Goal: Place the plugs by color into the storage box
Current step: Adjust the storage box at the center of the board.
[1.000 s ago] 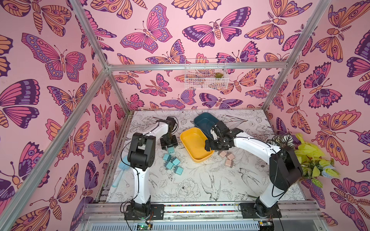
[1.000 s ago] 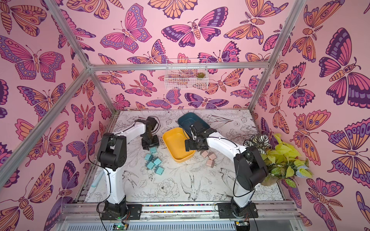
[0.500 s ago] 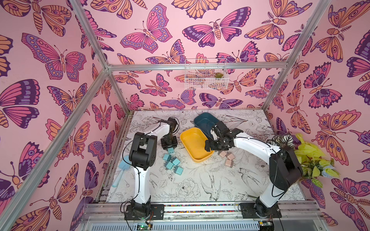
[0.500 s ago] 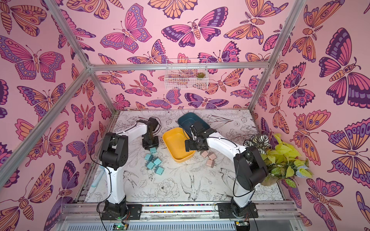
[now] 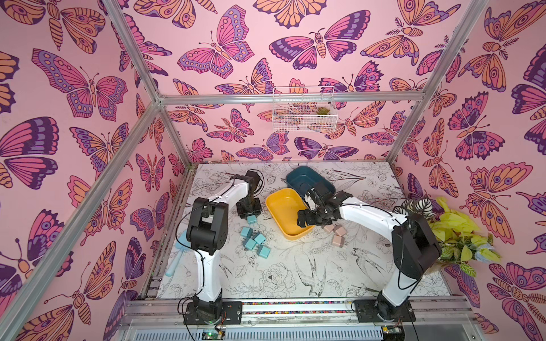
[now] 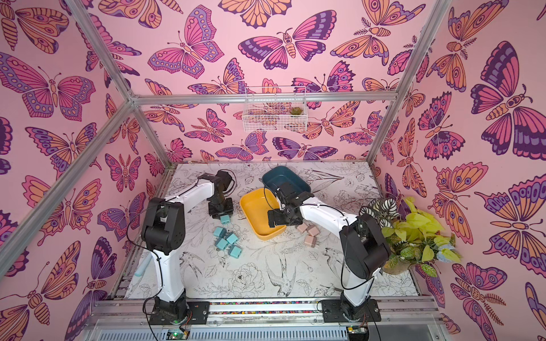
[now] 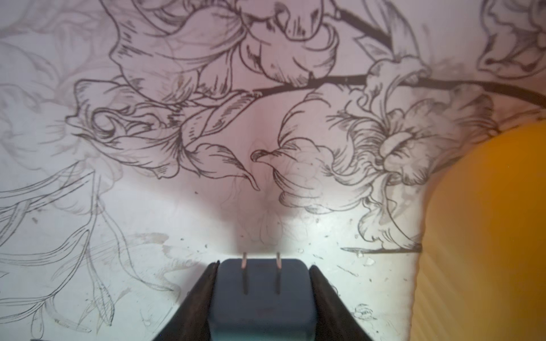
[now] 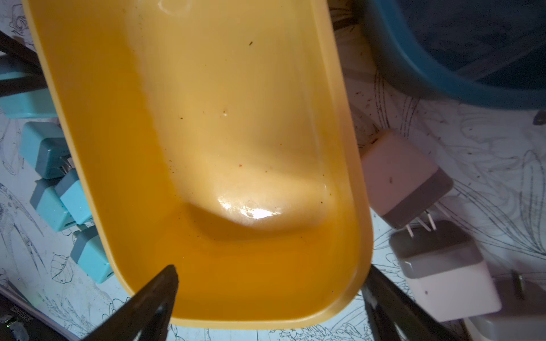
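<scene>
My left gripper (image 7: 265, 265) is shut on a teal plug (image 7: 261, 298), prongs pointing away from the wrist, low over the table just left of the yellow tray (image 5: 283, 208). In both top views this plug (image 5: 252, 219) (image 6: 225, 219) shows under the left gripper (image 5: 249, 210). Several more teal plugs (image 5: 254, 242) lie clustered nearer the front. My right gripper (image 8: 271, 274) stands open and empty over the yellow tray's near end (image 8: 236, 295). Three pink plugs (image 5: 335, 233) (image 8: 396, 174) lie right of that tray. A dark blue tray (image 5: 298, 178) sits behind it.
A potted plant (image 5: 452, 233) fills the right edge of the table. A pale blue tool (image 5: 177, 257) lies along the left edge. A white wire basket (image 5: 304, 115) hangs on the back wall. Both trays hold nothing that I can see.
The left gripper has closed on the teal plug. The right arm has moved a little to the left, open over the yellow tray.
</scene>
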### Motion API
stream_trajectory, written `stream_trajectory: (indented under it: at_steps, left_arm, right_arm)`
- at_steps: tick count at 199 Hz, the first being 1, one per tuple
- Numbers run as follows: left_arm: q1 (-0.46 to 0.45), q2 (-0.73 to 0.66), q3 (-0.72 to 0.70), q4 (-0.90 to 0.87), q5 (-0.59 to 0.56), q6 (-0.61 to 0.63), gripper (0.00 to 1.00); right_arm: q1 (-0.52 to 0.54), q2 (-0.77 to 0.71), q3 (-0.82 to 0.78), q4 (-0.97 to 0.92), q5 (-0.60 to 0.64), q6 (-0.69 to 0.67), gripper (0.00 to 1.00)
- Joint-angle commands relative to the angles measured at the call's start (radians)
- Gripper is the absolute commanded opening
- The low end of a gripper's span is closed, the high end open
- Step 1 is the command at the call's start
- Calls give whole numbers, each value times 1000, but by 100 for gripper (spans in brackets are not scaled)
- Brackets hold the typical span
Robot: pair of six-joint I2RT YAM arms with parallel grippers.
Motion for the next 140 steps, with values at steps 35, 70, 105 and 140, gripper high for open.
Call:
stream_trajectory:
  at_steps: [35,70,105,140]
  left_arm:
    - [3,-59,76,-99,0,-5,46]
    - [2,-71,170,-147,6,2,46]
    - [-1,-44,277,-180,35,-13,46]
    - [-32,17,406,-212,40,-26,46]
  right_arm:
    - [37,27,15,8,-35,20,97]
    - [61,37,20,20,-54,35,97]
    - [62,24,17,24,-48,36,97]
    - [60,-8,9,9,-6,31,97]
